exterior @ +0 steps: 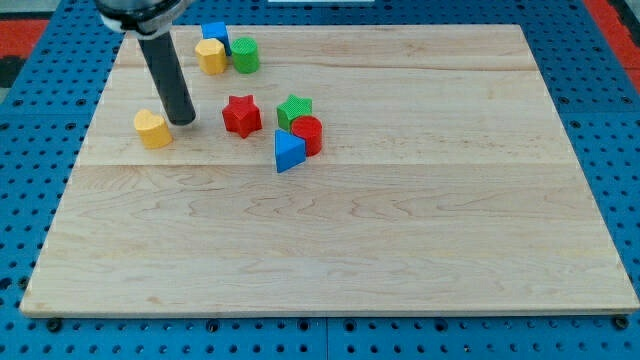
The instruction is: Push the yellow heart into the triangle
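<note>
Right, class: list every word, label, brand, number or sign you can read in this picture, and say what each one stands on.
None: no readable text anywhere in the camera view.
The wooden board shows only grain.
The yellow heart, blue triangle and the other blocks carry no marks.
My tip, just to the view's right of the yellow heart, is plain dark.
The blue pegboard has only holes.

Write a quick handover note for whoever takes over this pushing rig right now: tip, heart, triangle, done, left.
My tip sits on the board just to the view's right of the yellow heart, close beside it.
The blue triangle lies further to the view's right, against the red cylinder, with the red star between heart and triangle.
Done: nothing; heart and triangle are apart.
Left: get to the heart's left side and push it rightward, probably passing below the star.
</note>
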`<control>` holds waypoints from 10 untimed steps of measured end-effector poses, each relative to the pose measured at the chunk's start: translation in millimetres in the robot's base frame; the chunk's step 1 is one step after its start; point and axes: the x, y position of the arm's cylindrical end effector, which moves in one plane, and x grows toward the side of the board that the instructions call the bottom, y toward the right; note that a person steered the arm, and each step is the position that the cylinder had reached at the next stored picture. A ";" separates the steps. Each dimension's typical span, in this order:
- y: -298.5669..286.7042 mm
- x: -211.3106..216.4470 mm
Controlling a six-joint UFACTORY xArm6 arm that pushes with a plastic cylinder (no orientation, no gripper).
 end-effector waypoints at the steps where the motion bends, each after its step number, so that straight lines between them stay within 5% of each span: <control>1: 23.6 -12.8; 4: 67.0 31.1; 6: -43.4 -18.0; 7: -65.0 21.2; 8: -29.8 63.5; 10: -8.9 51.8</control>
